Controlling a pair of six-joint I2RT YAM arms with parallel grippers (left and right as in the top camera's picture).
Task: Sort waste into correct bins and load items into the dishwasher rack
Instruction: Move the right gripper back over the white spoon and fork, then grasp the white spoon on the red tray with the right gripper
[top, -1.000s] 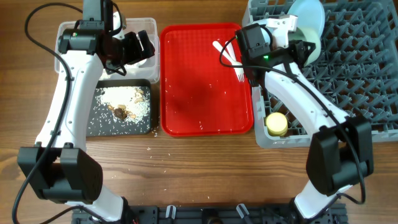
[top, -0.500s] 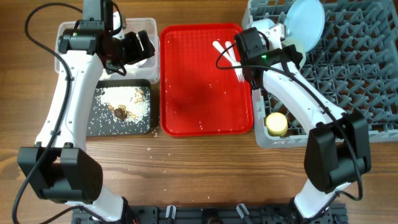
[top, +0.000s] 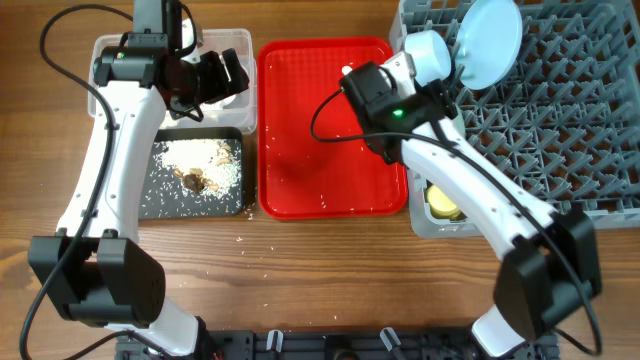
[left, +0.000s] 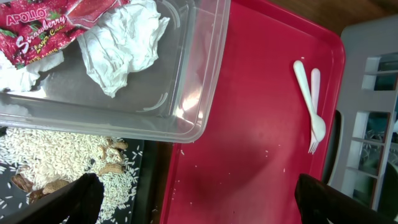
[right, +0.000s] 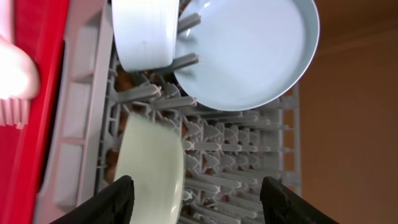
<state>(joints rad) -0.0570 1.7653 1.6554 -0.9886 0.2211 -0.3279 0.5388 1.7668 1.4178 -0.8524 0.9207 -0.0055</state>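
Observation:
My right gripper is open at the left edge of the dishwasher rack, holding nothing. A pale green bowl stands on edge among the pegs beside its left finger. Another bowl and the pale blue plate lean in the rack behind it. The yellow cup shows partly under the right arm. The white fork and spoon lie on the red tray. My left gripper is open and empty near the clear bin, which holds napkins and a red wrapper.
The black bin in front of the clear one holds rice with brown lumps. The flat red tray lies between the bins and the rack, with a few rice grains on it. Some grains lie on the wooden table.
My right gripper has opened and let go of the pale green bowl in the rack. Its arm has drawn back to the left, over the tray's right edge. The left arm has not moved.

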